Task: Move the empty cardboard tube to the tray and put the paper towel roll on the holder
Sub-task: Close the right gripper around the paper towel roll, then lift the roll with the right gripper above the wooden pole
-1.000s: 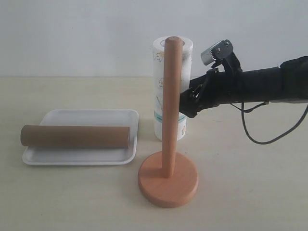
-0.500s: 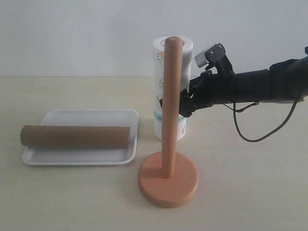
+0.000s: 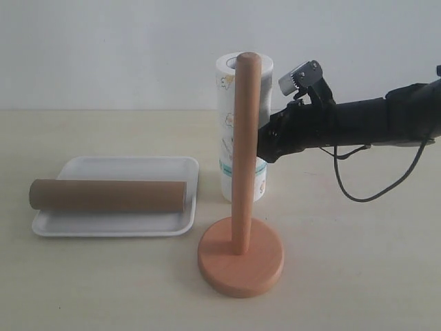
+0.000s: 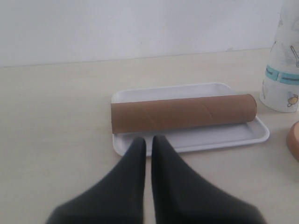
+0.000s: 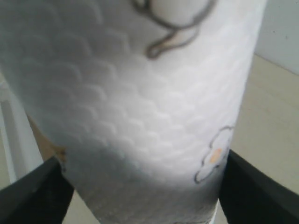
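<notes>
I see the thick white embossed paper towel roll (image 3: 225,131), flower-printed with a teal band low down, upright just behind the light-brown wooden dowel holder (image 3: 240,258). My right gripper (image 5: 142,157) clamps its sides, and the left gripper (image 4: 148,140) has its fingers together.

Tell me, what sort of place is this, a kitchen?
Likely a robotics test bench, not a kitchen: bare table, blank white wall, a black robot arm at the paper towel roll.

Gripper (image 3: 264,146) closer around paper towel roll (image 3: 226,110)
</notes>
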Action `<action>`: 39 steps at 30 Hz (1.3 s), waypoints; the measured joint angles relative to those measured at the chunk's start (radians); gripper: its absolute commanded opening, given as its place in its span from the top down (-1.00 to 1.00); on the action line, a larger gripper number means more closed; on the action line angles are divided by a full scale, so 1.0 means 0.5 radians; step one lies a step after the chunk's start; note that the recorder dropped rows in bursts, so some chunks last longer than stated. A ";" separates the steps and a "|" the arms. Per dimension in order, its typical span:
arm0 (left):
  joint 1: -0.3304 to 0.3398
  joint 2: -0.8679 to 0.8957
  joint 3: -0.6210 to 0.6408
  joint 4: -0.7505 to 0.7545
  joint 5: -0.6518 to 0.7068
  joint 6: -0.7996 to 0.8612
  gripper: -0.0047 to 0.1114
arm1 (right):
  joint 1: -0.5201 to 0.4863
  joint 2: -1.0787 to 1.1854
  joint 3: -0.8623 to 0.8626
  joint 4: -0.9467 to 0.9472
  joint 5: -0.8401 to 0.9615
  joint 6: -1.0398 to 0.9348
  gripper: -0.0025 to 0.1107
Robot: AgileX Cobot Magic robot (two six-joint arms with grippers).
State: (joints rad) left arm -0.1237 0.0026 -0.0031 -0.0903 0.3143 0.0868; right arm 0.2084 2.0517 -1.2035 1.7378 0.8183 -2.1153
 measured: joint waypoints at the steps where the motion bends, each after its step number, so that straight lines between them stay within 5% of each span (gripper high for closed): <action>1: 0.000 0.000 0.000 0.000 0.000 0.000 0.85 | 0.000 0.000 0.000 -0.003 0.000 0.000 0.96; 18: 0.000 0.000 0.000 0.000 0.000 0.000 0.85 | 0.000 -0.590 0.000 -0.090 -0.402 0.339 0.96; 26: 0.000 0.000 0.000 0.000 0.000 0.000 0.85 | 0.000 -0.881 0.000 -0.418 -0.409 0.660 0.96; 39: 0.000 0.000 0.000 0.000 0.000 0.000 0.85 | -0.447 -1.377 0.000 -0.666 -0.069 1.164 0.96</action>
State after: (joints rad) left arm -0.1237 0.0026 -0.0031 -0.0903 0.3143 0.0868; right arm -0.0153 1.3634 -1.2035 1.4049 0.7837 -1.5331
